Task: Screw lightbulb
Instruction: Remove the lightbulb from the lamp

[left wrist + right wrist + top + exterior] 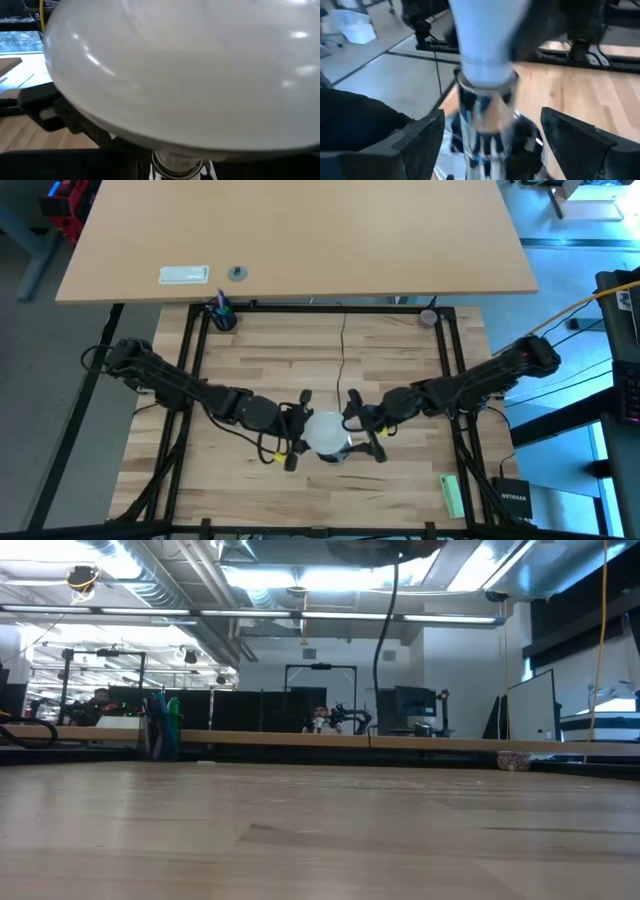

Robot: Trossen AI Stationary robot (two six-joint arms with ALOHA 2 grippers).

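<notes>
Frosted lightbulb at table centre, toward 6 o'clock, screw base in silver socket; left gripper at its 9 o'clock, clamped near bulb's base; right gripper at 3 o'clock, 2 fingers spread, gripping nothing.

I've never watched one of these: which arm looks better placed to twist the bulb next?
Probably the right gripper: its open fingers straddle the lightbulb's screw base. The left gripper is closed on the bulb.
</notes>
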